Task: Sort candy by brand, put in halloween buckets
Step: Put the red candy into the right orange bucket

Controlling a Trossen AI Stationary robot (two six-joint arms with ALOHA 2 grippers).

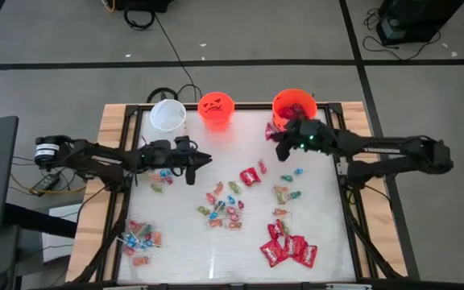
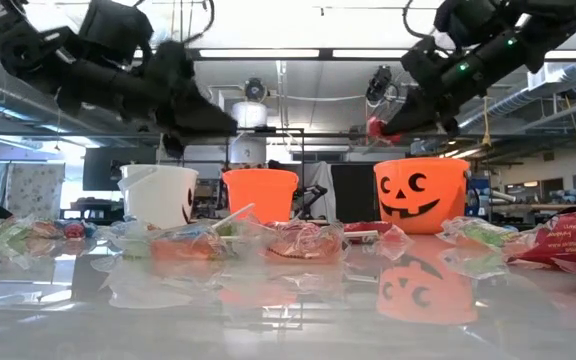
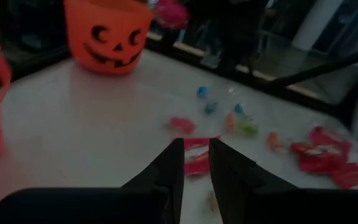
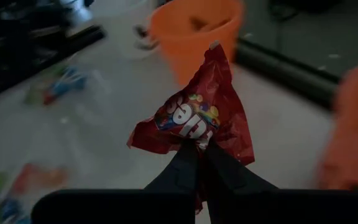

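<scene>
Three halloween buckets stand along the table's far edge: a white one (image 1: pixel 167 113), a small orange one (image 1: pixel 216 109) and a larger orange one (image 1: pixel 294 107) with a black face (image 2: pixel 421 195). Candy lies scattered on the table: a heap of red packets (image 1: pixel 288 248), a single red packet (image 1: pixel 250 176) and small coloured pieces (image 1: pixel 224 205). My right gripper (image 1: pixel 282 145) is raised just in front of the larger orange bucket, shut on a red packet (image 4: pixel 197 118). My left gripper (image 1: pixel 204 159) hovers at the table's left-centre, its fingers (image 3: pixel 169 165) a narrow gap apart with nothing between them. My right gripper pinches the crumpled red packet by its lower edge (image 4: pixel 197 142) between its two fingertips. The fingers slant downward. The packet stands up beyond the fingertips, lifted clear of the table, about level with the larger bucket's rim (image 2: pixel 378 128).
More small sweets (image 1: pixel 161 179) lie at the near left (image 1: pixel 143 238), under the left arm and at the right (image 1: pixel 287 193). Bare tabletop (image 1: pixel 216 153) stretches between the buckets and the central candy. Dark frame rails (image 1: pixel 345 185) border the table.
</scene>
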